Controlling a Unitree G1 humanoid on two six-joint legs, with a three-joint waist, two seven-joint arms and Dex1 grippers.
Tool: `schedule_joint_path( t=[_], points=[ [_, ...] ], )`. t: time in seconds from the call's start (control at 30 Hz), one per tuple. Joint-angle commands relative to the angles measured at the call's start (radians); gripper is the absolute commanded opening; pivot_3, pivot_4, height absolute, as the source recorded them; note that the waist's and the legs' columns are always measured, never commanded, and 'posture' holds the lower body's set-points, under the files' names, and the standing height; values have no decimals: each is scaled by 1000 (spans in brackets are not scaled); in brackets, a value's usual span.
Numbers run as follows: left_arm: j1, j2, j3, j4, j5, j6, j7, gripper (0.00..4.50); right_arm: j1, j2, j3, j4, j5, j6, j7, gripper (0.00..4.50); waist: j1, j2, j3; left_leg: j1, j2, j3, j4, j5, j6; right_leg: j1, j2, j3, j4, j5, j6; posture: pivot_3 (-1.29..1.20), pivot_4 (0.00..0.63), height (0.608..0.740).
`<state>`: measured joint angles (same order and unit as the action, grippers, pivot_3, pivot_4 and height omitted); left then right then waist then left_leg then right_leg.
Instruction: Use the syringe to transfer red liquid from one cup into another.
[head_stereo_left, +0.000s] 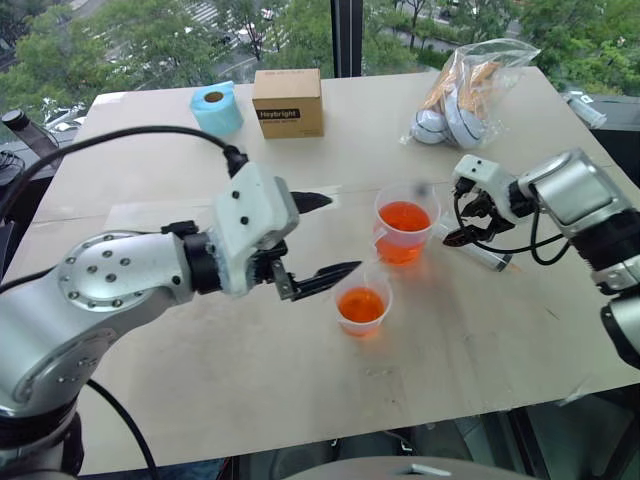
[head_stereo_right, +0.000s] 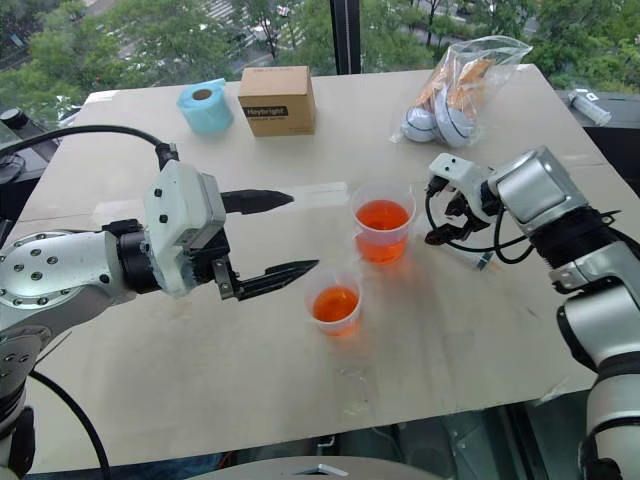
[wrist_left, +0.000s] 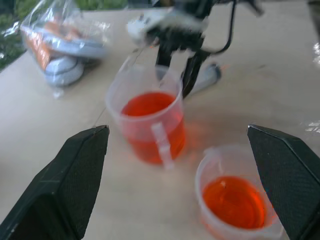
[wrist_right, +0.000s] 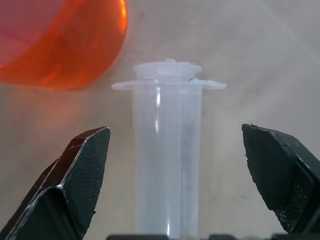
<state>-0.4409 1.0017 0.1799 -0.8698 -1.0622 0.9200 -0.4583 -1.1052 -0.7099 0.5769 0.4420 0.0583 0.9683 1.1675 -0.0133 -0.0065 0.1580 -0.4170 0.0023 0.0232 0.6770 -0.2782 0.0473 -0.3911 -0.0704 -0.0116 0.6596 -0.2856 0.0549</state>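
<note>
The syringe (wrist_right: 167, 150) lies flat on the table just right of the taller cup. My right gripper (head_stereo_left: 470, 225) hovers over it, pointing down, open, with one finger on each side of the clear barrel and nothing held. The larger cup (head_stereo_left: 405, 228), with its small side handle, stands mid-table and holds red liquid (head_stereo_left: 404, 216). The smaller cup (head_stereo_left: 362, 306) stands in front of it to the left, and it also holds red liquid. My left gripper (head_stereo_left: 322, 238) is open and empty. It hangs above the table left of both cups and points at them.
A blue paper roll (head_stereo_left: 216, 108) and a cardboard box (head_stereo_left: 288, 102) stand at the back of the table (head_stereo_left: 250, 380). A clear plastic bag (head_stereo_left: 462, 95) with balls and other items lies at the back right. The table's right edge is close behind my right arm.
</note>
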Motion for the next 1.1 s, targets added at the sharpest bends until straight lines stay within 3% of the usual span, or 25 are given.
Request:
schedule_joint_path(
  t=[0.03, 0.23, 0.43, 0.47, 0.7, 0.93, 1.03, 1.1],
  points=[
    [-27, 39, 11, -5, -71, 42, 18, 4500, -81, 49, -12, 134, -50, -46, -4, 4437, -4, 0, 0, 1, 0, 0, 0, 0, 0, 0, 0, 0, 1, 0, 0, 0, 150, 740],
    [-69, 87, 22, 14, -146, 57, 7, 4500, -137, 131, 3, 341, -131, -130, 12, 4437, -3, 0, 0, 2, 0, 0, 2, 2, -2, 0, 6, 0, 3, 0, 0, 0, 150, 740],
    [-90, 115, 9, 27, -131, 44, -35, 4500, -120, 158, 12, 350, -191, -156, 53, 1643, -3, 0, 0, 1, 0, 0, 2, 2, -3, -1, 6, 0, 3, 0, 0, 0, 150, 740],
    [-93, 116, 8, 28, -130, 43, -39, 4500, -117, 159, 10, 344, -197, -155, 56, 1488, -3, 0, 0, 1, 0, 0, 2, 2, -3, -1, 6, 0, 3, 0, 0, 0, 150, 740],
    [-92, 119, 8, 45, -87, 28, -85, 4500, -155, 105, -90, 270, -171, -58, 61, 1488, -2, 0, 0, 1, 0, 0, 2, 2, -3, -1, 6, 0, 3, 0, 0, 0, 150, 740],
    [-150, 71, 10, 168, -13, -22, -121, 4500, -158, -36, -377, -136, -11, 200, 7, 1488, 4, 0, 2, -1, 0, -1, 2, 2, -3, -3, 6, 0, 3, 0, 0, 0, 150, 740],
    [-227, 45, -10, 245, 33, -52, -153, 4500, -192, -31, -474, -281, 38, 254, -62, 1488, -4, 0, 2, 0, 0, 1, 1, 2, -3, -3, 6, 0, 4, 0, 0, 0, 150, 740],
    [-321, 11, -28, 337, 77, -95, -185, 4500, -241, 49, -612, -348, 102, 271, -144, 1488, -4, 0, 2, 0, 0, 2, 1, 2, -3, -3, 6, 0, 5, 0, 0, 0, 150, 740]
  ],
)
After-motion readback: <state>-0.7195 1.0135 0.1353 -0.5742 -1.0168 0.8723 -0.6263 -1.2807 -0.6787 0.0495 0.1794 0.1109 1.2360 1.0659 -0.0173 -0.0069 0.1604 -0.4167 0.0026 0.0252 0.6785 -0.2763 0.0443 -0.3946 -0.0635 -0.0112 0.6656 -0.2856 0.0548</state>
